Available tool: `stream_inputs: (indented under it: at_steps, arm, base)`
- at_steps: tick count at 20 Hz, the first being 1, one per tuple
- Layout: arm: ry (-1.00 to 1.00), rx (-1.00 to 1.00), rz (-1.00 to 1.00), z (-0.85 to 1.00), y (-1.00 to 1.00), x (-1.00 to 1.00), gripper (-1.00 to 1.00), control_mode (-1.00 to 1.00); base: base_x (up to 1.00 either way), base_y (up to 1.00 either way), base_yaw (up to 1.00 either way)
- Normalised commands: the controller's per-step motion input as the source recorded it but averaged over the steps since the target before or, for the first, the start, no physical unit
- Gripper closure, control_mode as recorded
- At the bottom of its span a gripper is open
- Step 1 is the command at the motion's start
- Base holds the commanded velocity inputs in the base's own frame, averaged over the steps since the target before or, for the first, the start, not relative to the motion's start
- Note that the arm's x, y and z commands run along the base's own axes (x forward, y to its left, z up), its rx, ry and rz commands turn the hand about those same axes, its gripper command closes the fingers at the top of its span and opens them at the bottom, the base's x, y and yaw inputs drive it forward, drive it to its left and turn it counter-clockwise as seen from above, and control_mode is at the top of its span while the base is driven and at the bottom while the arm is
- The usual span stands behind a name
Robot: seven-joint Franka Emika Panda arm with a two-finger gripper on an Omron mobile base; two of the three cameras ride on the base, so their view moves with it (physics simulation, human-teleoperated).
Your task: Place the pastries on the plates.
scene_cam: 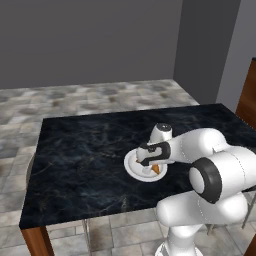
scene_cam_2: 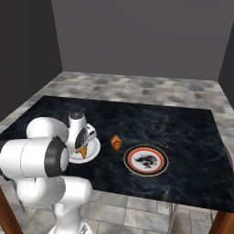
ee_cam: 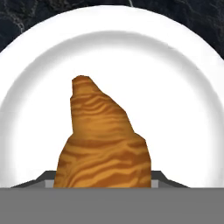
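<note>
dark marble table (scene_cam_2: 183, 132): second croissant (scene_cam_2: 116, 142) between both plates.

A dark marble-patterned table (scene_cam_2: 173, 132) with brown wooden legs stands on a grey stone-tiled floor (scene_cam_2: 137, 84) before plain grey walls (scene_cam_2: 137, 32). A little left of the table's middle lies a plain white round plate (scene_cam_2: 93, 150), and the arm's dark two-finger gripper (scene_cam_2: 82, 148) hangs directly over it with a small golden-orange croissant (scene_cam_2: 83, 151) at its tips, just above or touching the plate. A second golden-orange croissant (scene_cam_2: 116, 142) lies on the bare tabletop between the two plates. Close to the front edge, about mid-width, sits a round plate with a red and dark patterned rim (scene_cam_2: 146, 160).
</note>
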Motion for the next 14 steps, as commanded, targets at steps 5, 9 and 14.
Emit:
stream_inputs:
  at_steps: [5, 9, 14]
  arm:
    - [0.00, 0.00, 0.01, -0.16, 0.03, 0.05, 1.00, -1.00]
    - [0.00, 0.00, 0.00, -0.15, 0.06, 0.05, -1.00, -1.00]
    - [0.00, 0.00, 0.01, -0.05, 0.01, 0.00, -1.00, -1.00]
  base:
    - [0.00, 0.00, 0.00]
    - [0.00, 0.00, 0.00]
    - [0.00, 0.00, 0.00]
